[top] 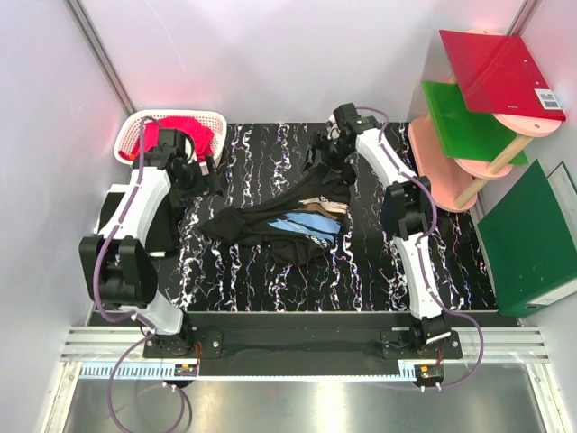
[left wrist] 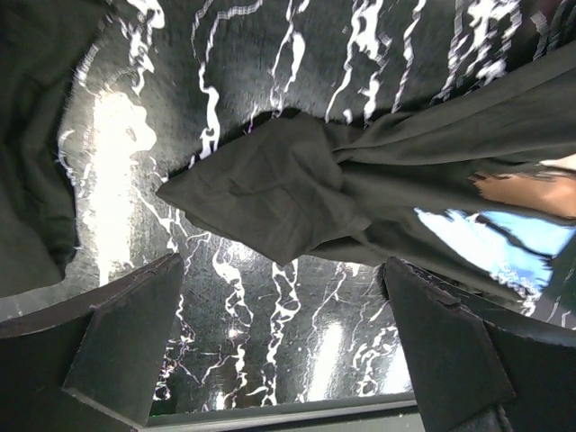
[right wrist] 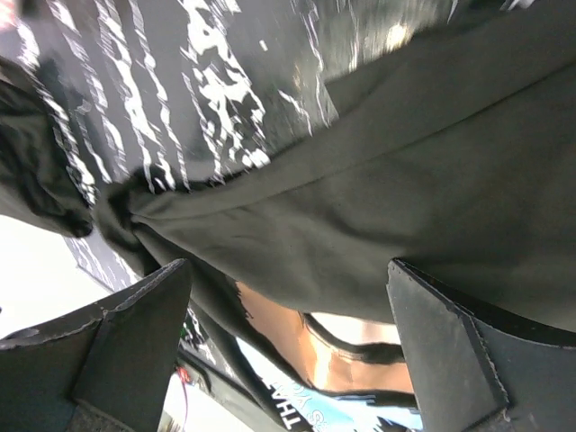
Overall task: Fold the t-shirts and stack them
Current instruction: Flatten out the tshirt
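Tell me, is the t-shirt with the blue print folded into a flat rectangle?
No, the t-shirt lies crumpled and bunched across the table, with its print only partly showing in the top view.

Robot lab cell, white panel walls (top: 270, 54), aluminium rail (top: 306, 343) carrying bolted robot arms (top: 401, 194), black marbled tabletop (top: 252, 280)

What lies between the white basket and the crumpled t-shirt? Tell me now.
The left hand, above the marbled tabletop, sits between the white basket and the crumpled t-shirt. The top external view shows it.
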Robot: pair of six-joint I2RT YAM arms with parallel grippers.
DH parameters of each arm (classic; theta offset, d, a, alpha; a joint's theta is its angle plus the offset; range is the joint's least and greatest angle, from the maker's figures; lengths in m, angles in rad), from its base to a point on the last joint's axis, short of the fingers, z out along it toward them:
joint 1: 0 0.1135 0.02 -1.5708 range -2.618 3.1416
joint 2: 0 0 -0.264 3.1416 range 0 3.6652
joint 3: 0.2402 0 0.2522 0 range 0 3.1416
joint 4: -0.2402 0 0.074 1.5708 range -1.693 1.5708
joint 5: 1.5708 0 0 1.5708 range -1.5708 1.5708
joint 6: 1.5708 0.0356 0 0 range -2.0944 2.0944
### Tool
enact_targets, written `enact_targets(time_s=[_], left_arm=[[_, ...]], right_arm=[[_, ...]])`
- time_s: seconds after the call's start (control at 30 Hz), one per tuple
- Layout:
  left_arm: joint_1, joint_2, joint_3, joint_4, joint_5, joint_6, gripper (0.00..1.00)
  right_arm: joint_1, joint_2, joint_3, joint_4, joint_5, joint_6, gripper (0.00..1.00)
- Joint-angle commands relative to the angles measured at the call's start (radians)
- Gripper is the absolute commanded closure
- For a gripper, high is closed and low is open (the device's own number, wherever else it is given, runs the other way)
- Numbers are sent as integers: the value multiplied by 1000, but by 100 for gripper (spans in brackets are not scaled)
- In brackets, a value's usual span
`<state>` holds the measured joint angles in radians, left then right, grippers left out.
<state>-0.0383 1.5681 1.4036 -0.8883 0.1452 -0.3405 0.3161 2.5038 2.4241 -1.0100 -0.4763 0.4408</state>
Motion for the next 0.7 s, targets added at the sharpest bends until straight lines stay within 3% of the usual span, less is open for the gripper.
enact_targets(time_s=[0.0, 0.43, 0.67], left_arm=[[-5, 67, -29, 6, 40, 20, 1], [-21, 228, 49, -64, 83, 92, 1], [-95, 285, 104, -90, 129, 146, 1]], right_arm=[[17, 24, 35, -50, -28, 18, 4], [17, -97, 7, -61, 74, 30, 5], [15, -135, -45, -72, 105, 21, 4]])
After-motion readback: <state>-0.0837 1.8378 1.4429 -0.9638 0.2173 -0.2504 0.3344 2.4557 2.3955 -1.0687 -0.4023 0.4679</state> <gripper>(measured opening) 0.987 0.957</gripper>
